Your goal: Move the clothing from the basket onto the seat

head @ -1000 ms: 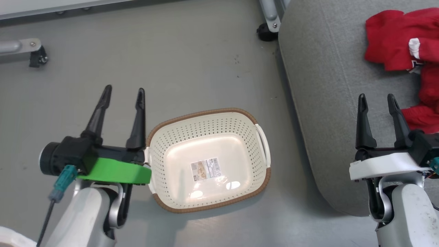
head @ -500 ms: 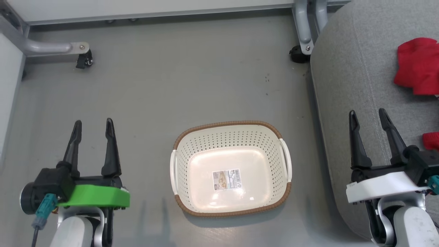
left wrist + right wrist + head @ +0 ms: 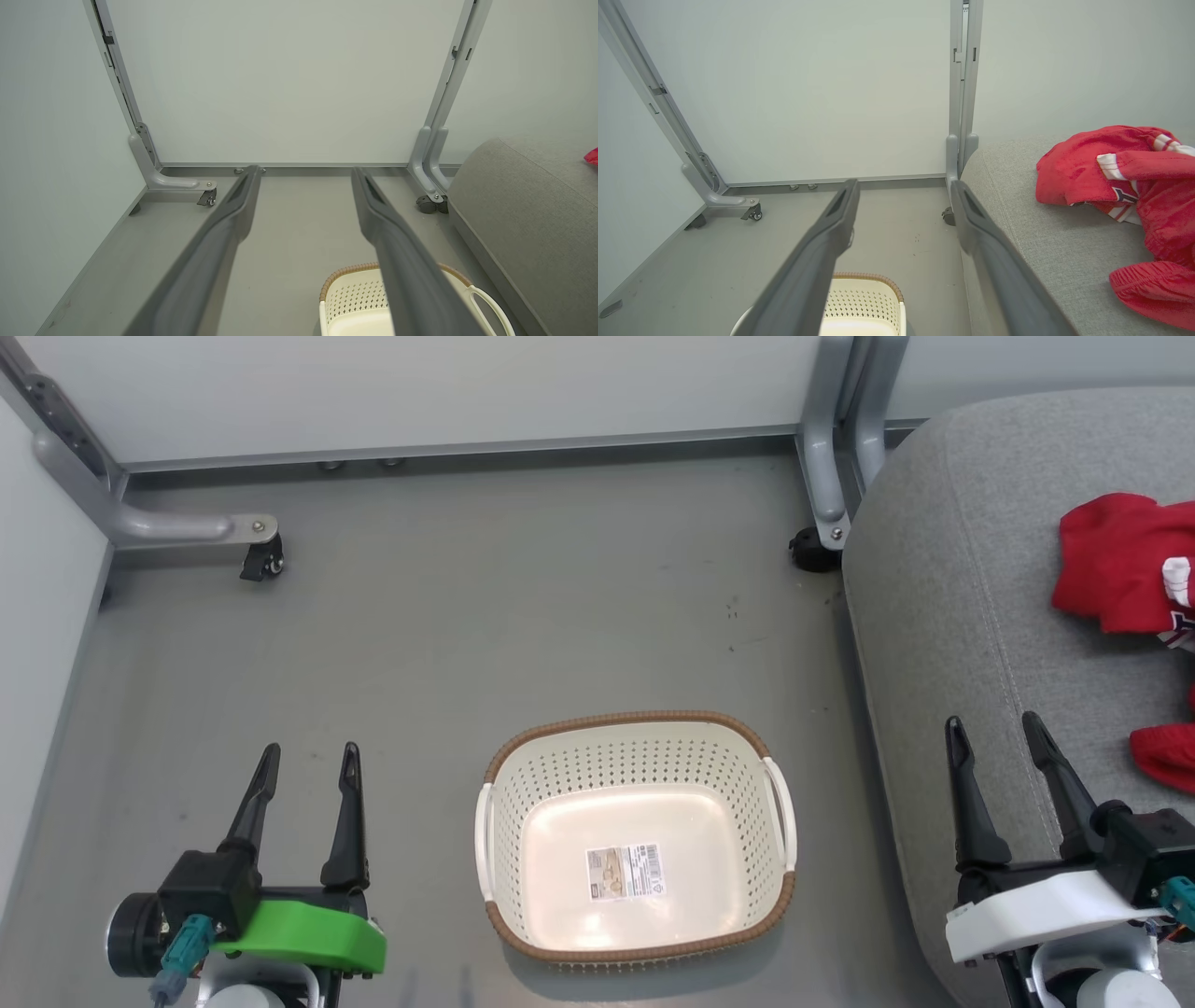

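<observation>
**Basket emptied, left arm drawn clear**

Head view, read together with both wrist views. Over the last second the whole head picture has shifted, because the camera has lifted and taken in more floor (image 3: 523,616) and the wall panel behind. The basket (image 3: 635,718) sitting lower in the picture is therefore not a move of the basket. What has really changed is how the left gripper (image 3: 312,751) stands to it. A second ago that gripper overlapped the basket's left handle; now it hangs well apart to the left, over bare floor. The right gripper (image 3: 991,721) hangs over the near edge of the seat (image 3: 934,616), much as it did before.

The basket stands on the floor between the two grippers, with nothing in it but the label (image 3: 625,871) on its bottom. The clothing (image 3: 1116,560) lies on the seat at the right: one red garment with white striped trim, and a second red piece nearer the robot, cut off by the picture's edge. Judged from this, the transfer looks complete and the arms appear to be settling toward rest.

Jaws: the fingers of both grippers are spread wide with only air between them — neither holds or touches anything.
</observation>
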`<state>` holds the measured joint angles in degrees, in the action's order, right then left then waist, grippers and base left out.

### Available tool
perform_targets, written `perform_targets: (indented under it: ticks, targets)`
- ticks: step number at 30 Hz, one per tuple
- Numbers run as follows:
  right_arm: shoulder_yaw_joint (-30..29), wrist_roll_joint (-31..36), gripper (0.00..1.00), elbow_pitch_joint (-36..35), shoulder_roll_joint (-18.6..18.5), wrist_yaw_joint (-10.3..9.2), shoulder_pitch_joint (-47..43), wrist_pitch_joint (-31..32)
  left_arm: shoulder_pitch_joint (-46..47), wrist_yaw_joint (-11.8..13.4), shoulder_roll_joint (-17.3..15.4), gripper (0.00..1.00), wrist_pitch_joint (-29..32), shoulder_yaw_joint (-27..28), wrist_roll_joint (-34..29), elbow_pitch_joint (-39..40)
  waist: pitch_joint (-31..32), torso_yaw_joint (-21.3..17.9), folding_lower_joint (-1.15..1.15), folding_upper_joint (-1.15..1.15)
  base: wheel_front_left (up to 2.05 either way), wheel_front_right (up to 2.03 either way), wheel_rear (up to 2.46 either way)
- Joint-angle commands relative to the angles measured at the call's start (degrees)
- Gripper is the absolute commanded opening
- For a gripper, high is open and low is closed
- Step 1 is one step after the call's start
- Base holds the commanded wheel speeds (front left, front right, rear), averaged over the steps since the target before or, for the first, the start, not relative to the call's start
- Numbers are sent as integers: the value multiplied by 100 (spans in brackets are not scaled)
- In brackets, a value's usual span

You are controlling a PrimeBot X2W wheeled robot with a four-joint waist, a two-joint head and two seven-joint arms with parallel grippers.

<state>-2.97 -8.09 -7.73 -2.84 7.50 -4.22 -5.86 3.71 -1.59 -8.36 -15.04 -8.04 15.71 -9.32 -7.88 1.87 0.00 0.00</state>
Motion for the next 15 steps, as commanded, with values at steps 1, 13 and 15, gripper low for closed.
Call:
perform_targets:
  ticks: [1,13,15]
  targets:
    - [7,-54,100,2,-13,-2,-89,21,-99,-51,5,100,-17,14,-72,-22,106,-25,0,0,0,0,0]
    - [43,-78,100,-34,-13,-2,-292,77,-225,-286,128,100,-17,123,-210,-260,285,-87,0,0,0,0,0]
    - [37,-81,100,-42,-13,-2,-309,76,-224,-298,139,100,-17,143,-233,-286,291,-83,0,0,0,0,0]
